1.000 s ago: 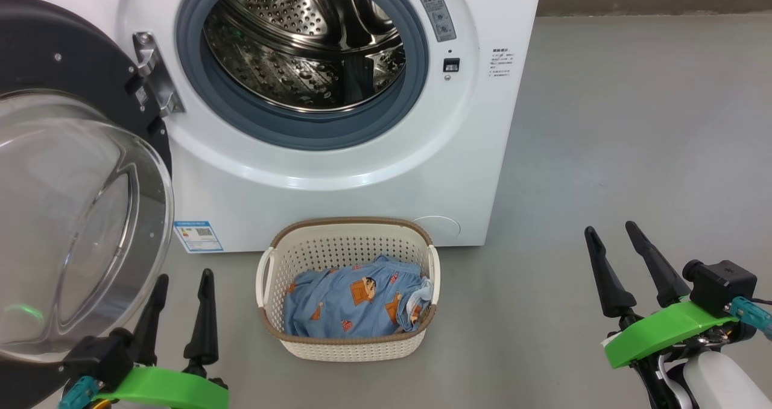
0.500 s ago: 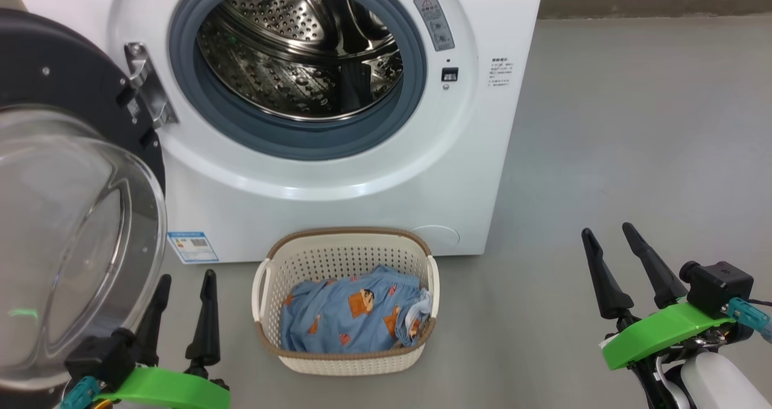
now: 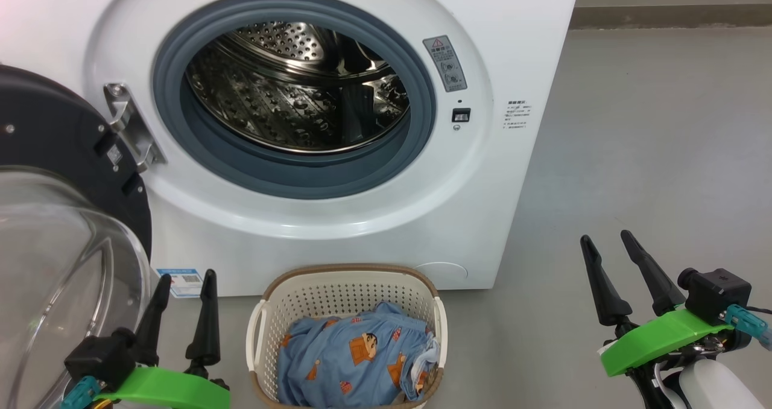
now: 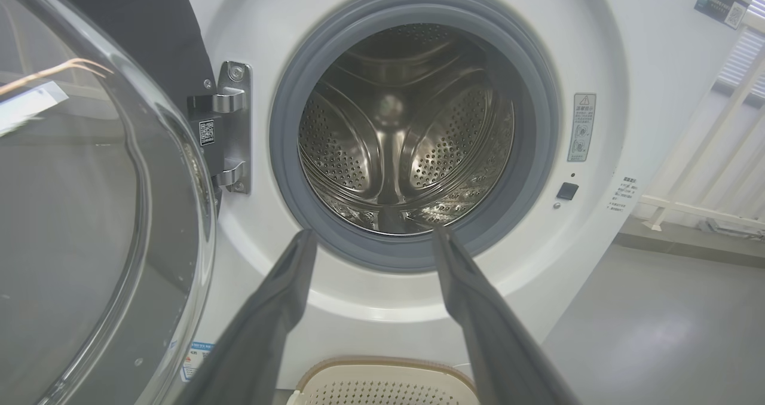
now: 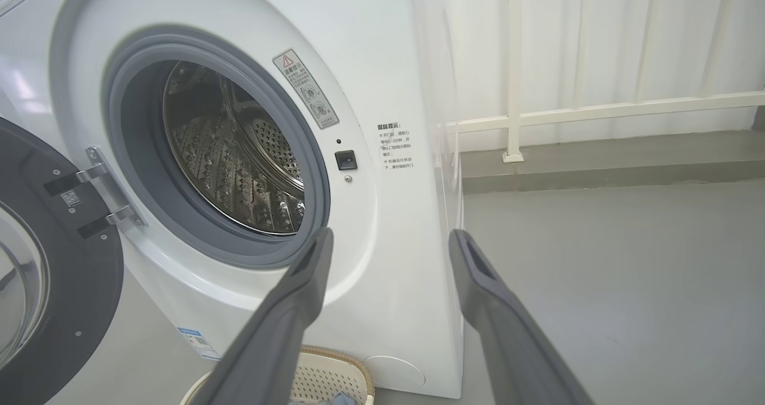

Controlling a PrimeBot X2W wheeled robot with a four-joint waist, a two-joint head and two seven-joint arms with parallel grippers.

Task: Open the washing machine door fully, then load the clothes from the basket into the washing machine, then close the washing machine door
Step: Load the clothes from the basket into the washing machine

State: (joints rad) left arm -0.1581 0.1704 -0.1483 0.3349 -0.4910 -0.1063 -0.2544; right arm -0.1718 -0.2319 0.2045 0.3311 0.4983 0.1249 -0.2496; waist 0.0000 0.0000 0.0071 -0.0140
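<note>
Clothes (image 3: pixel 356 361), crumpled blue print fabric, in perforated cream basket (image 3: pixel 347 291) between left gripper (image 3: pixel 187 274) and right gripper (image 3: pixel 604 236), both agape, empty.

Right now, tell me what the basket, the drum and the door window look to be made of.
The basket: likely moulded plastic, matte cream, with even rows of holes and a brown rim band. The drum: seemingly stainless steel, mirror-bright, perforated, with sharp reflections. The door window: clear and glossy, glass or hard plastic; the look cannot settle which.
</note>
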